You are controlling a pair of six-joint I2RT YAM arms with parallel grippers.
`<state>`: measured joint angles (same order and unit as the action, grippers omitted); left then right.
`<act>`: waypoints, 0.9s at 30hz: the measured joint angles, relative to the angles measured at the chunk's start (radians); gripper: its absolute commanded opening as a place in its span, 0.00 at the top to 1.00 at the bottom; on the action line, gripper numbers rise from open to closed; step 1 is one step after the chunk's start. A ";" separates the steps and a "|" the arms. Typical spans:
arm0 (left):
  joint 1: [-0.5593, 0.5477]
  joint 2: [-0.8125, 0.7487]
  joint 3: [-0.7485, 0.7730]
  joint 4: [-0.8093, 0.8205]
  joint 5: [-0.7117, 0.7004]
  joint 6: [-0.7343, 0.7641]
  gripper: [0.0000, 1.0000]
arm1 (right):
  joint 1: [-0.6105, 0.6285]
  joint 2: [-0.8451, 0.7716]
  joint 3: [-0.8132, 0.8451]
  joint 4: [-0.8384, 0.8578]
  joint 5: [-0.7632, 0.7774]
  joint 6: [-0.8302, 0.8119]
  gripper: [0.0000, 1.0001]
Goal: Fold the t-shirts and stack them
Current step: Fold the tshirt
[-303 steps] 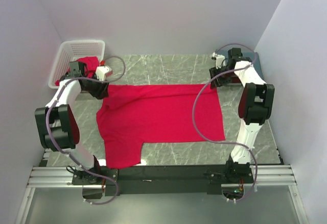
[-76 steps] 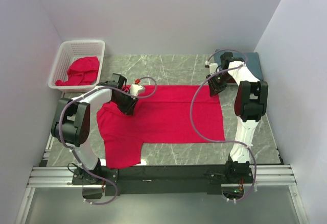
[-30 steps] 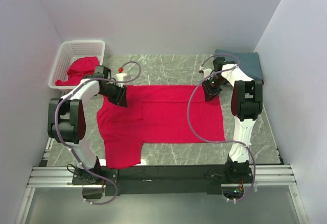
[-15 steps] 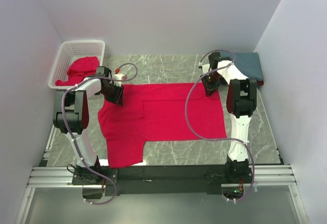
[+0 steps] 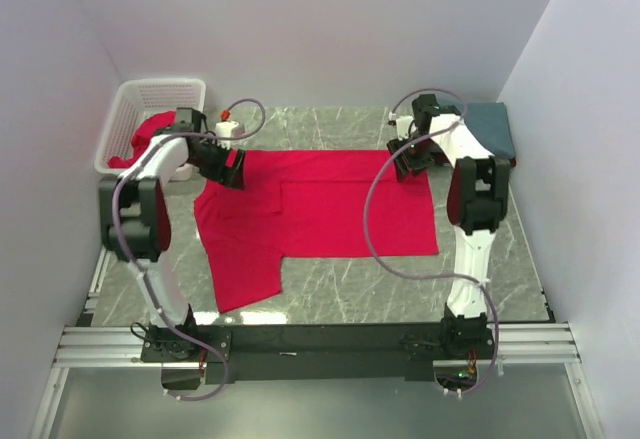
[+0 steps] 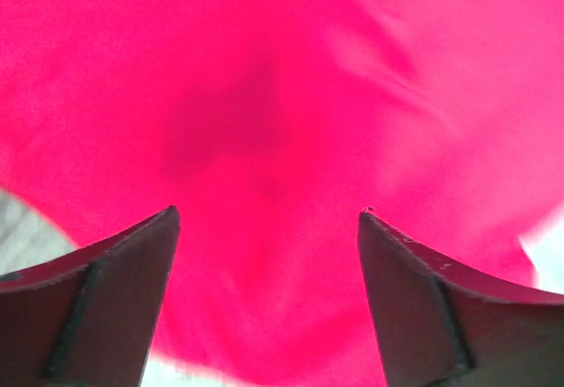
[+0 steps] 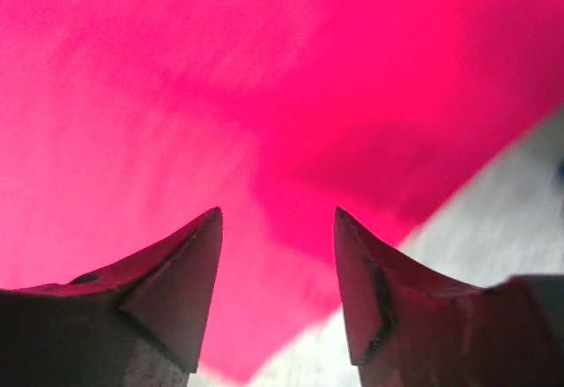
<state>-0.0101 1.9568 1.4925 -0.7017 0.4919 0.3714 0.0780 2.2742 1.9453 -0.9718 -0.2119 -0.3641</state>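
A bright red t-shirt (image 5: 320,209) lies spread flat on the marble table, one sleeve pointing to the near left. My left gripper (image 5: 232,166) hangs over its far left corner, and my right gripper (image 5: 408,162) over its far right corner. In the left wrist view the left gripper (image 6: 269,215) stands wide open above red cloth (image 6: 264,96). The right gripper (image 7: 278,215) is open too, over the shirt's edge (image 7: 220,78), with grey table (image 7: 493,211) beside it. Neither pinches the cloth. A teal-blue t-shirt (image 5: 490,124) lies folded at the back right.
A white lattice basket (image 5: 165,85) stands at the back left with a crumpled red t-shirt (image 5: 140,141) inside, partly hidden by my left arm. White walls close in at the back and on both sides. Bare marble (image 5: 350,294) shows along the near edge.
Both grippers carried the shirt's far edge toward the back wall, shifting the whole shirt back. Then both opened and let go of the cloth.
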 measured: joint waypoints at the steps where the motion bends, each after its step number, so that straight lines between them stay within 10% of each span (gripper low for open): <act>1: 0.005 -0.051 -0.019 -0.023 0.023 0.032 0.09 | 0.000 -0.055 -0.051 -0.009 -0.016 -0.017 0.38; 12: 0.094 -0.554 -0.381 -0.286 0.108 0.442 0.41 | 0.007 -0.745 -0.634 0.004 -0.058 -0.248 0.55; 20: 0.092 -0.601 -0.580 -0.340 0.042 0.551 0.42 | 0.097 -0.821 -1.067 0.105 0.065 -0.353 0.56; 27: 0.092 -0.616 -0.592 -0.310 0.009 0.551 0.39 | 0.112 -0.826 -1.117 0.211 0.133 -0.397 0.53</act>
<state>0.0818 1.3403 0.9009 -1.0115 0.5007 0.9222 0.1902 1.4487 0.8280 -0.7612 -0.0792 -0.7616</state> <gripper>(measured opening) 0.601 0.463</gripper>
